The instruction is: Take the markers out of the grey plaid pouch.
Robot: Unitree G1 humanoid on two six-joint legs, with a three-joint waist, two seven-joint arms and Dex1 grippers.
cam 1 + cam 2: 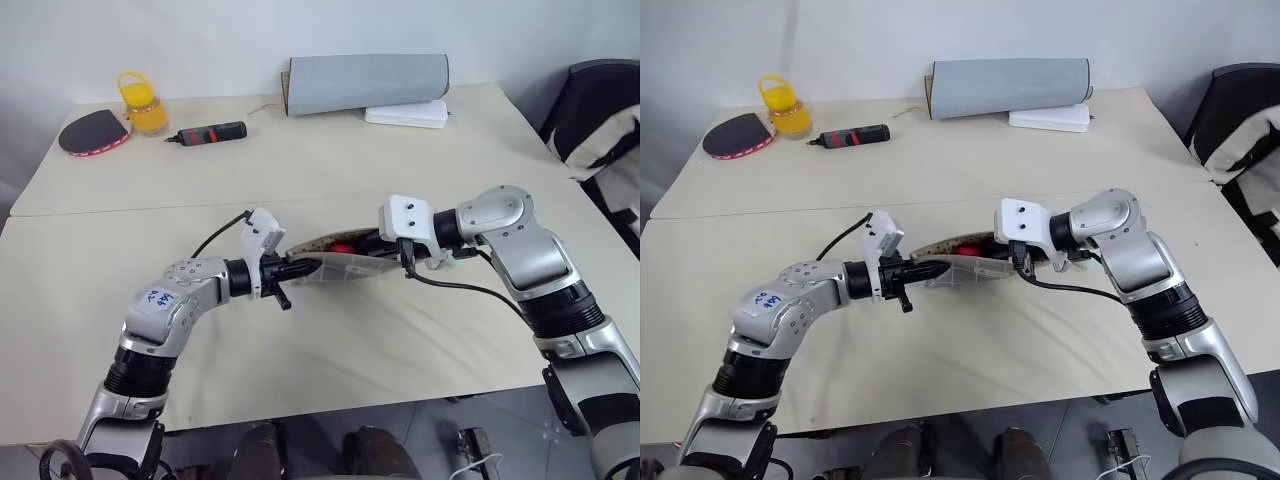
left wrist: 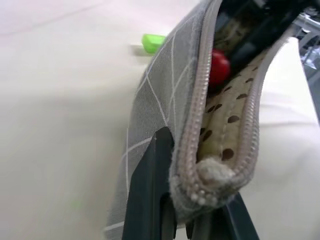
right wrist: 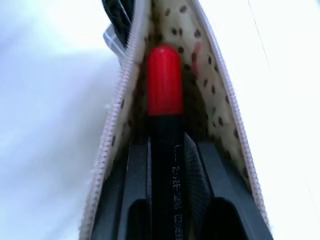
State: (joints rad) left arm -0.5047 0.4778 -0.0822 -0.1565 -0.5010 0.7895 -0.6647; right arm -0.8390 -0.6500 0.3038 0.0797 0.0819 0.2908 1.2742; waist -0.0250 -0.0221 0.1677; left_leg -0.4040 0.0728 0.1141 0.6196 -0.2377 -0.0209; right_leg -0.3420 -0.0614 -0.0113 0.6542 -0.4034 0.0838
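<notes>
Your right wrist view shows the right gripper (image 3: 167,170) inside the grey plaid pouch (image 1: 335,265), fingers clamped on a dark, red-capped marker (image 3: 164,120). Left wrist view: left gripper (image 2: 192,220) pinches the pouch's end above the table (image 1: 400,340); a green marker (image 2: 152,42) lies beyond.

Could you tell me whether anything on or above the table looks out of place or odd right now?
A green marker lies loose on the table beside the grey plaid pouch, outside it. Nothing looks spilled or damaged.

Plain test room, light-coloured table (image 1: 330,170), bare white wall (image 1: 300,30)
</notes>
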